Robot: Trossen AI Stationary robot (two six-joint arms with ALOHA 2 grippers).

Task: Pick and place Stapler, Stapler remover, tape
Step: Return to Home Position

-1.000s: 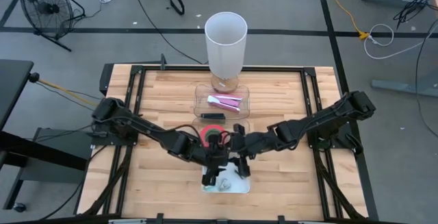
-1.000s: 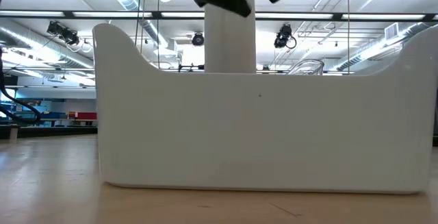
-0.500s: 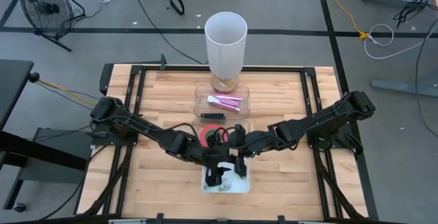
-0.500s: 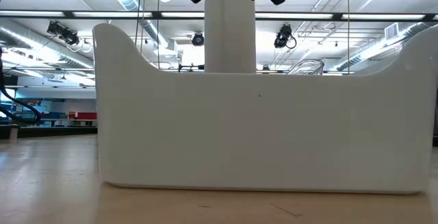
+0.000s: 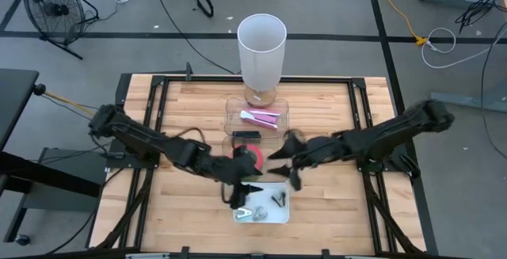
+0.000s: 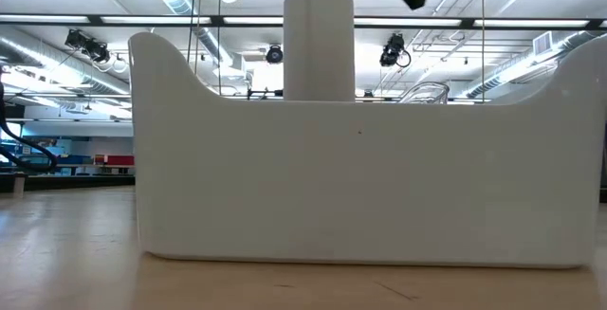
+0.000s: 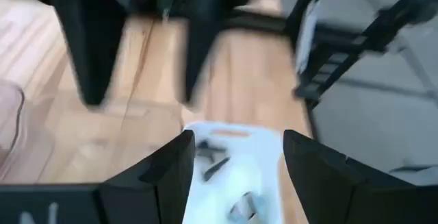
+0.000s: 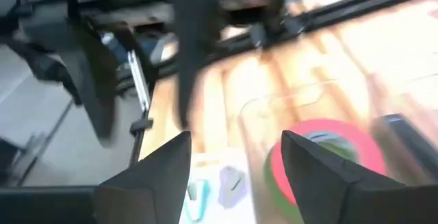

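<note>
The pink stapler [image 5: 260, 117] lies in a clear tray [image 5: 234, 104] at the table's middle, in front of a tall white cylinder [image 5: 261, 45]. A red tape roll [image 5: 247, 158], which also shows in the right wrist view [image 8: 321, 148], lies flat just on the near side of that tray. A white tray [image 5: 240, 214] near the front edge holds small dark pieces [image 5: 277, 198] and a silvery piece [image 5: 255, 211]. My left gripper [image 5: 239, 194] is open and empty at the white tray's left far corner. My right gripper [image 5: 283, 168] is open and empty just beyond the white tray's far right corner.
A small black object [image 5: 245, 135] lies between the clear tray and the tape. In the low view the white tray's wall [image 6: 360, 177] fills the picture, with the white cylinder [image 6: 319, 45] behind it. A black frame [image 5: 158, 85] runs around the tabletop.
Both grippers were close together over the white tray and have risen. The left has gone almost straight up and the right up and a little toward the far edge. Small dark pieces now show in the tray where the grippers were.
</note>
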